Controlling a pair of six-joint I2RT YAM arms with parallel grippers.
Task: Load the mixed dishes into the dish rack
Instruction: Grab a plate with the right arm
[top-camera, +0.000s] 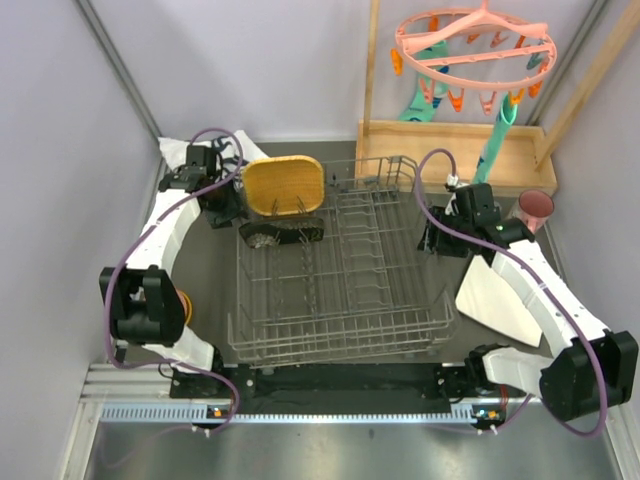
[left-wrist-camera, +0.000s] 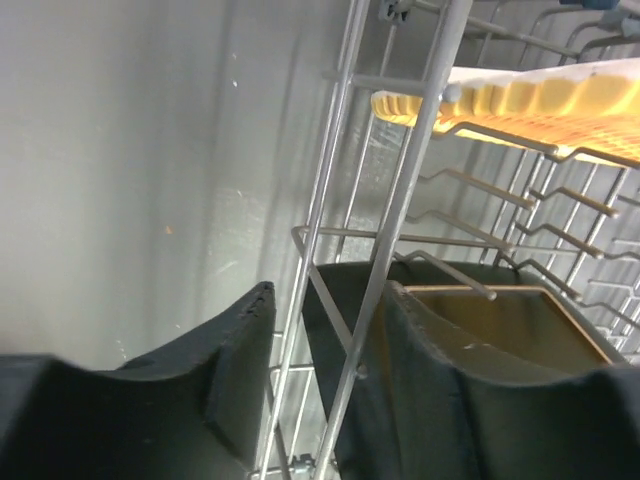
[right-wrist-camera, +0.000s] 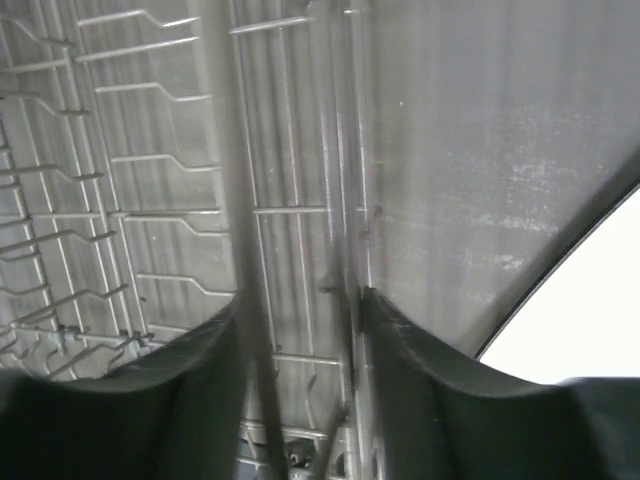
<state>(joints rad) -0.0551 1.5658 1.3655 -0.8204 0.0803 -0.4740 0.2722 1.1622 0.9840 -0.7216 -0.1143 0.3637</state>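
The left gripper (top-camera: 232, 200) has its fingers (left-wrist-camera: 235, 365) apart, astride a wire at the far left corner of the dish rack (top-camera: 340, 300), near the yellow plate (top-camera: 284, 186) standing inside. The right gripper (top-camera: 430, 240) straddles the right wall; whether it pinches, I cannot tell

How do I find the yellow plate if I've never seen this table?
Find the big grey wire dish rack, the largest thing there. Its far left corner holds the yellow plate, standing on edge. It is bright and rounded-square, while the black plate next to it is dark.
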